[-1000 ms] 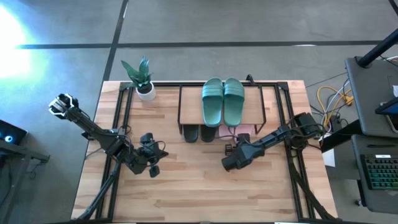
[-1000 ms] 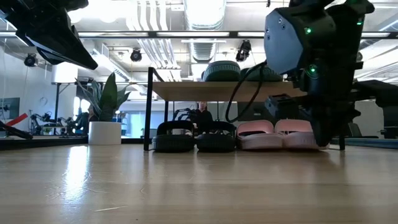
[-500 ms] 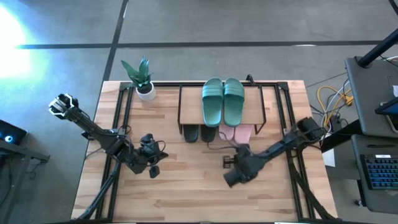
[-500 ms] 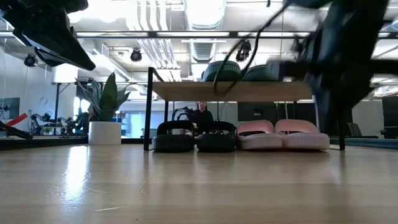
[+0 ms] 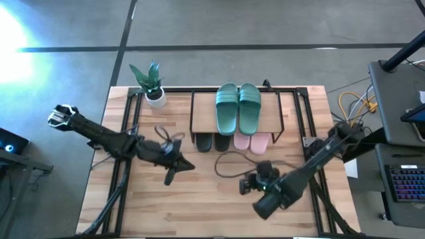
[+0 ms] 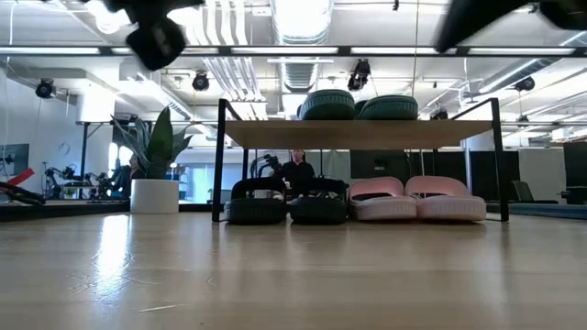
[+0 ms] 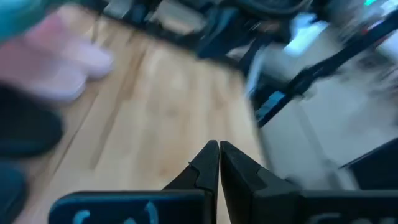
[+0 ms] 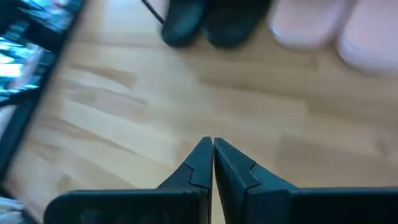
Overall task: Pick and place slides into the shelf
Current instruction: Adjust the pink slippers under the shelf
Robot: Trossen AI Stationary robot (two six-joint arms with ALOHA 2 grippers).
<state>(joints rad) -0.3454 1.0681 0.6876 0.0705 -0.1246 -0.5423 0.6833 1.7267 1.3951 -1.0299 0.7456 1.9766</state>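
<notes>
Both arms have shifted since the earlier frames: the left gripper [image 5: 171, 174] has swung in toward the middle of the desk [image 5: 199, 212], and the right gripper [image 5: 247, 184] has pulled back from the shelf [image 6: 358, 134] toward the desk's near side. Each pair of jaws is clenched on nothing, the dark tapered tips touching in both wrist views.

Going left to right, a potted plant [image 5: 150, 83] stands beside the thin black metal frame; under its pale wooden board sit the black slides [image 6: 286, 203], then the pink slides [image 6: 417, 199], soft matte rubber with wide rounded straps. On top rest the green slides [image 5: 238, 107], their straps ribbed.

By my judgement the placing is finished: all six sit in or on the shelf, and nothing remains but parking the arms clear.
</notes>
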